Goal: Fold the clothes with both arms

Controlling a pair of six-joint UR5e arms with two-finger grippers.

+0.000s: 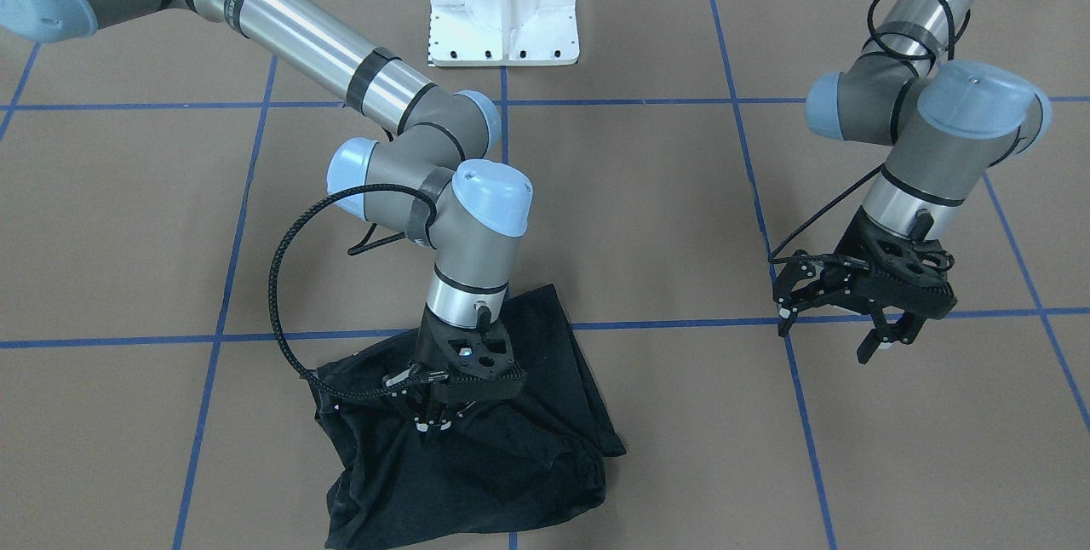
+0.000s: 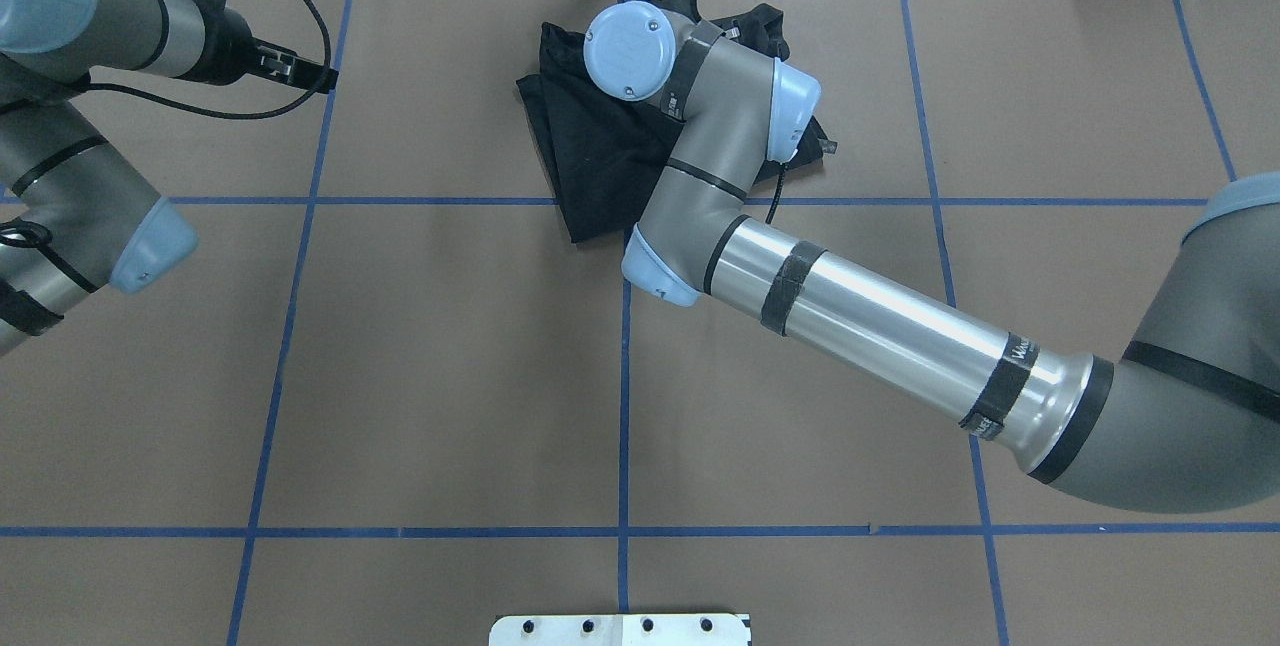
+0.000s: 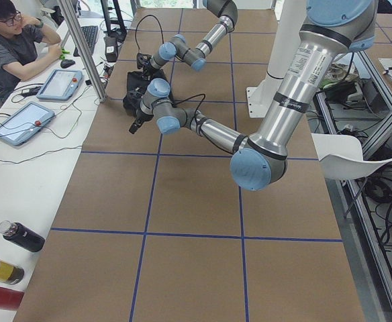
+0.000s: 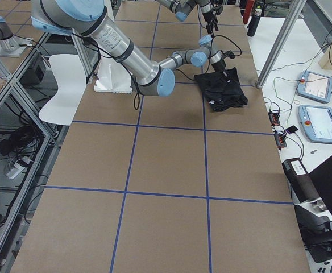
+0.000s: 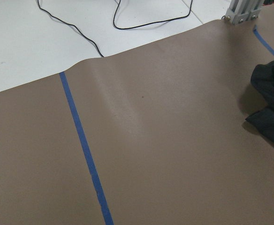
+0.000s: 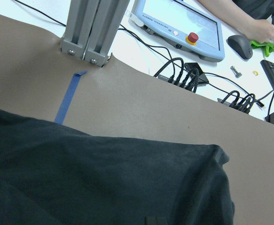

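Jaws closed, the right gripper (image 1: 433, 422) hovers empty over the black shirt (image 1: 519, 473) heaped at the table's (image 1: 647, 218) far edge, while the left gripper (image 1: 830, 330) hangs open and empty well apart; a one-armed pull could drag the bundle askew.

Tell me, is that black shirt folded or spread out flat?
Folded. The T-shirt lies as a compact, layered bundle on the table, with no sleeves spread out and its edges doubled over.

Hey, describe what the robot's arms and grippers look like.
The right arm and left arm are silver-grey tubes with grey joints, light-blue caps, black bands and looping black cables. The right gripper and left gripper are black, perforated, two-fingered.
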